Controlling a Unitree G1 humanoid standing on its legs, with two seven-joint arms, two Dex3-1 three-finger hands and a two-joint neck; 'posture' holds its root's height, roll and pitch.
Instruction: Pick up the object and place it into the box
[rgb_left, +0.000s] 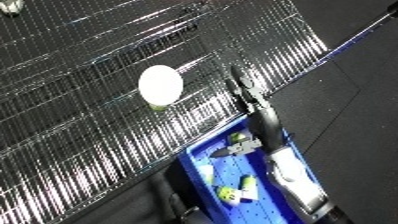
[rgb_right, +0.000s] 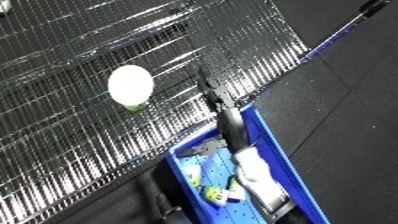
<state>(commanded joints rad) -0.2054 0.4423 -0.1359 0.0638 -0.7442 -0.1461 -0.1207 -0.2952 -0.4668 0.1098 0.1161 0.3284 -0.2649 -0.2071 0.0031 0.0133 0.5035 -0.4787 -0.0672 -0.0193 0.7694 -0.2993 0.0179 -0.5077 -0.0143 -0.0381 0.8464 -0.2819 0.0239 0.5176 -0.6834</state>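
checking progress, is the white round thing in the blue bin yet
No, the white round thing lies on the wire mesh, apart from the blue bin, which sits lower in the view.

A shiny wire-mesh shelf (rgb_left: 98, 125) stands above dark floor (rgb_right: 355, 110).

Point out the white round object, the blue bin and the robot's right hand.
white round object (rgb_left: 161, 84): left eye view, middle of its white face.
blue bin (rgb_right: 277, 145): right eye view, its right rim.
right hand (rgb_left: 246, 89): left eye view, on the black fingers.
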